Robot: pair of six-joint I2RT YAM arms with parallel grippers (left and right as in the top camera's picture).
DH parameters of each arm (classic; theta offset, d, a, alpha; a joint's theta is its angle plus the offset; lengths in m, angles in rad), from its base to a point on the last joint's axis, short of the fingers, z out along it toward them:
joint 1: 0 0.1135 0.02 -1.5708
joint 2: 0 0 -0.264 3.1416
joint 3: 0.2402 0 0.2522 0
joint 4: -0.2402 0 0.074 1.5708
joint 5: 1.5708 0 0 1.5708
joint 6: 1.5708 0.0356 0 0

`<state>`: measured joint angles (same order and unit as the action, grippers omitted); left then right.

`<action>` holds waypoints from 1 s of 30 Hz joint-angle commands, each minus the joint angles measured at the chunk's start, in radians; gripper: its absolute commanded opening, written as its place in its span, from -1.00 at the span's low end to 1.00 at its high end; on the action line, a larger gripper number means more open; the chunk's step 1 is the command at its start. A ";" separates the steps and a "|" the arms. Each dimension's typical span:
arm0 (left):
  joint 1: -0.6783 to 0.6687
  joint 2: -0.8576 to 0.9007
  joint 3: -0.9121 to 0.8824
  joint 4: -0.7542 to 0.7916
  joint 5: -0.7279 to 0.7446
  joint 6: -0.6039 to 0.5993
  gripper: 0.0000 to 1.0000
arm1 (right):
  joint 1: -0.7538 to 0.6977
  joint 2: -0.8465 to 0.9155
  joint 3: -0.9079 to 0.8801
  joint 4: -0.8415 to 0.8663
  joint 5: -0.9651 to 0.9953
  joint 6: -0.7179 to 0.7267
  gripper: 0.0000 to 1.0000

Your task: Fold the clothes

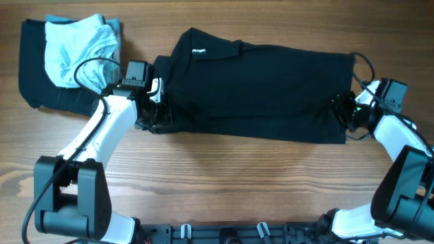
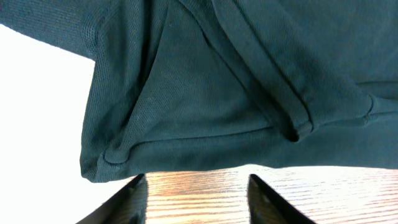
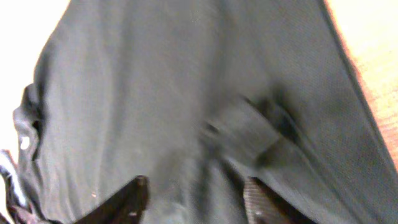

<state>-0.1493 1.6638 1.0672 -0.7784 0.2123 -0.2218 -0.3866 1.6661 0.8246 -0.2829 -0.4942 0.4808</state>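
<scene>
A black shirt [image 1: 258, 85] lies folded lengthwise across the middle of the wooden table. My left gripper [image 1: 154, 115] is at its left end. In the left wrist view the fingers [image 2: 196, 186] are open over bare wood, just short of the shirt's sleeve hem [image 2: 186, 106]. My right gripper [image 1: 344, 114] is at the shirt's right end. In the right wrist view its fingers [image 3: 196, 186] are open above the black fabric [image 3: 186, 93], and the view is blurred.
A stack of clothes sits at the back left: a light blue garment [image 1: 74, 44] on top of a dark folded one [image 1: 34, 68]. Bare wooden table [image 1: 237, 183] lies in front of the shirt. The arm bases stand at the front left and front right.
</scene>
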 commanded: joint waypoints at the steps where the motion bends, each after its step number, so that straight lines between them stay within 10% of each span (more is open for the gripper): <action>1: 0.002 -0.022 0.019 -0.001 0.084 0.054 0.08 | -0.005 -0.010 -0.004 -0.056 0.094 0.021 0.23; 12: -0.078 -0.011 0.019 0.004 0.226 0.303 -0.18 | -0.044 -0.114 -0.004 -0.102 -0.040 -0.037 0.23; 30: -0.207 0.172 0.014 0.220 0.056 0.292 -0.35 | -0.044 -0.215 -0.004 -0.190 -0.047 -0.063 0.29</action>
<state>-0.3534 1.8233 1.0672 -0.5888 0.2874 0.0662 -0.4290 1.4639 0.8242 -0.4713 -0.5236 0.4404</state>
